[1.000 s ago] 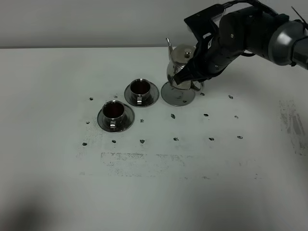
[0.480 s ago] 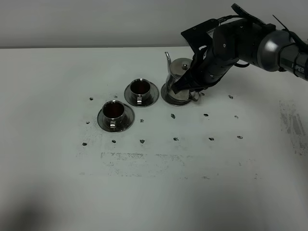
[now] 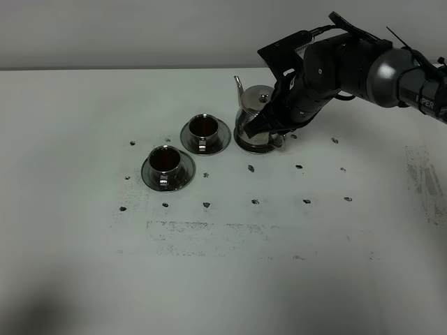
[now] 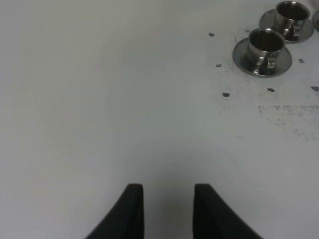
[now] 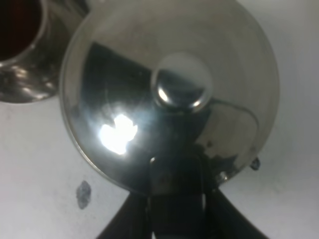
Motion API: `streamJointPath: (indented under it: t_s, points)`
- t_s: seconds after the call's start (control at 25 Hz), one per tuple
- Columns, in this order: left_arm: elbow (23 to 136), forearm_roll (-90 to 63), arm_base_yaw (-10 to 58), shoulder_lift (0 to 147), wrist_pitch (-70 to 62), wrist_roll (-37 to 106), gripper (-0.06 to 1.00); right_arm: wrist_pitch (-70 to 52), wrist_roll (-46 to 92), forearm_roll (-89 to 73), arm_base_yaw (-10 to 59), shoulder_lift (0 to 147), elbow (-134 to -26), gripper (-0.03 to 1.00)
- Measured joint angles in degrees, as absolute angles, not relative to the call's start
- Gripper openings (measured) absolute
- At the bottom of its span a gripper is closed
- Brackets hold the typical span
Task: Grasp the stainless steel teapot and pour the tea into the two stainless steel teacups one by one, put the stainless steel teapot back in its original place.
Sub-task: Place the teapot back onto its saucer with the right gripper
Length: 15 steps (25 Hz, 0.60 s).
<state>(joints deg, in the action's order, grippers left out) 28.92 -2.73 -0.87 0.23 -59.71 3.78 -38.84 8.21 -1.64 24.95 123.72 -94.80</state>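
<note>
The stainless steel teapot (image 3: 251,115) stands upright on its round saucer (image 3: 246,147) at the back of the table, spout pointing away to the back left. My right gripper (image 3: 274,124) is shut on its side handle (image 5: 177,191). The right wrist view looks down on the domed lid and knob (image 5: 180,87). Two steel teacups on saucers stand to its left, one near it (image 3: 203,129) and one further front-left (image 3: 166,164). Both hold dark reddish-brown tea (image 3: 203,125). My left gripper (image 4: 169,209) is open and empty over bare table; both cups (image 4: 266,45) show far from it.
The white table (image 3: 223,265) carries small dark specks (image 3: 255,202) and a smudged patch (image 3: 209,234) in front of the cups. The rim of the nearer cup's saucer (image 5: 25,84) lies right beside the teapot.
My right gripper has lowered the teapot and moved it slightly left, from tilted above its saucer to upright on it. The cups and left gripper have not moved.
</note>
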Motion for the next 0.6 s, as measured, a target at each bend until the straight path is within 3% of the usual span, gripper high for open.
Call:
streamJointPath:
  t_s: [0.6]
  points:
    - [28.92, -2.73, -0.87, 0.23, -59.71, 3.78, 0.24, -38.21, 8.36, -1.42, 24.95, 124.29, -94.92, 0.23]
